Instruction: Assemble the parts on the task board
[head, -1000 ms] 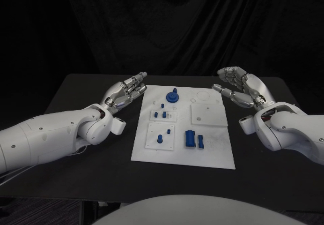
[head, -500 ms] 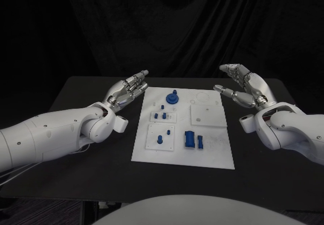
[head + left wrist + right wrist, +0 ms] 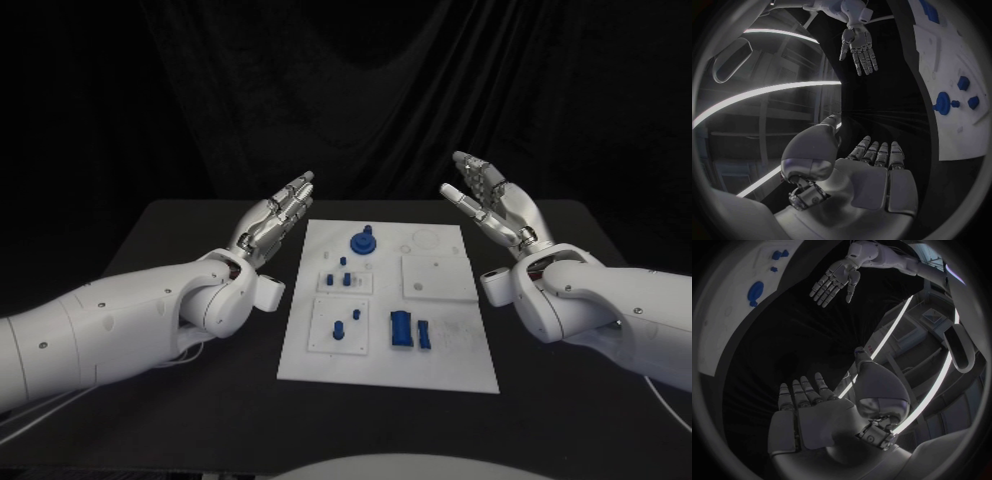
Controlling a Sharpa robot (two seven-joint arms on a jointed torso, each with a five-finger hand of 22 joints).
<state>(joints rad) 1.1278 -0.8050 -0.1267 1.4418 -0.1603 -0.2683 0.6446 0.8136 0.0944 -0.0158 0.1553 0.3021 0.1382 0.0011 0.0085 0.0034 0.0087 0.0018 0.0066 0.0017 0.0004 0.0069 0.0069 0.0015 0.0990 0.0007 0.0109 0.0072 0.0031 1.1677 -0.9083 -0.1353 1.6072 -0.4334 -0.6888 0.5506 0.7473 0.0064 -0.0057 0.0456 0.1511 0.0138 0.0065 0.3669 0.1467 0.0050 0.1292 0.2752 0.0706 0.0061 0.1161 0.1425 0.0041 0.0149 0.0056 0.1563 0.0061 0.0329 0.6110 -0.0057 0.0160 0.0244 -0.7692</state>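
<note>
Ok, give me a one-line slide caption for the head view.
Left robot hand and right robot hand held open either side of the white task board with blue parts untouched.

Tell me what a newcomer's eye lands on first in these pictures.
Two silver hands raised with fingers spread and nothing in them: the left hand at the left side of the white task board, the right hand at its right. Next, the blue parts on the board, above all the round blue part near its far edge.
</note>
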